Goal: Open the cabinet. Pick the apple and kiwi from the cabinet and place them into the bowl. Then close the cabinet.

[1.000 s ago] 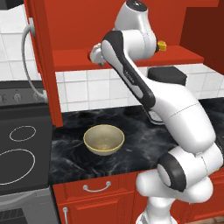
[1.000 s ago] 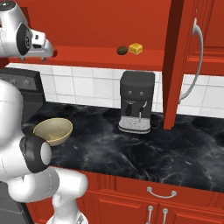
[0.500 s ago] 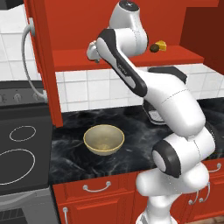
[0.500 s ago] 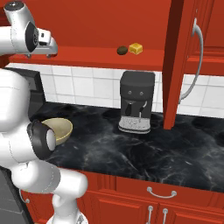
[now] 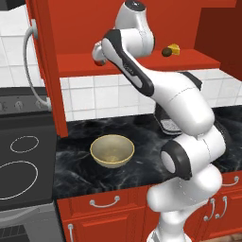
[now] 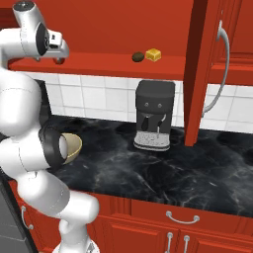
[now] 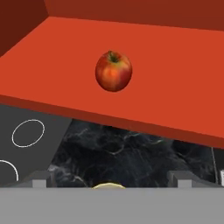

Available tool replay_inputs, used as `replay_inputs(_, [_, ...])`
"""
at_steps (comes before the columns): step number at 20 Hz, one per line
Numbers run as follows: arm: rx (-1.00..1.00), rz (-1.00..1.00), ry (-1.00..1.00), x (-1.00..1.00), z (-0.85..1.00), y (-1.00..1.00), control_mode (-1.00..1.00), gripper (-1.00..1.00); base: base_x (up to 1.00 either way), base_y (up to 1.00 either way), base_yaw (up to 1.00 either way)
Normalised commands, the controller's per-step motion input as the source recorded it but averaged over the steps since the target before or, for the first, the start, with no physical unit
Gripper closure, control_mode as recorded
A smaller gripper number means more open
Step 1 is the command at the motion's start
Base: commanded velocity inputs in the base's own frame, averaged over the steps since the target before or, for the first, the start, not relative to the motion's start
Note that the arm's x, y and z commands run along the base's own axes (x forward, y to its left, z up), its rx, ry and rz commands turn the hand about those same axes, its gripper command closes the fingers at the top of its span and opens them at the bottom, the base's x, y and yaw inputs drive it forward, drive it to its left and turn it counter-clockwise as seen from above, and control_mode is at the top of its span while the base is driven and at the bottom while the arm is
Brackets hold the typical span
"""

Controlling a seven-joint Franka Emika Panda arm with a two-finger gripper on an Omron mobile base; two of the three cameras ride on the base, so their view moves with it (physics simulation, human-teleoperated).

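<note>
One apple (image 7: 113,71) at upper centre on the cabinet (image 7: 175,61) shelf; one kiwi (image 6: 138,57); one bowl (image 5: 112,151); gripper (image 7: 112,177) fingers spread wide.

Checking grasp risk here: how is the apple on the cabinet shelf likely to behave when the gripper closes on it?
The apple looks round and glossy, so it may roll along the flat cabinet shelf if nudged off-centre. It appears firm and small, probably light and rigid, ahead of the open gripper fingers.
</note>
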Motion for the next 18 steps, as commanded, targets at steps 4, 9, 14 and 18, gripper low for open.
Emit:
replay_inputs(4, [0.02,0.0,-0.11,0.27,-0.02,0.12,-1.0,-1.0,0.0,0.0,0.0])
replay_inputs(9, [0.05,0.0,-0.09,0.02,-0.17,0.1,-1.0,-1.0,0.0,0.0,0.0])
replay_inputs(14, [0.0,0.0,0.0,0.0,0.0,0.0,-1.0,-1.0,0.0,0.0,0.0])
replay_inputs(18, [0.0,0.0,-0.11,0.12,0.0,0.0,-1.0,-1.0,0.0,0.0,0.0])
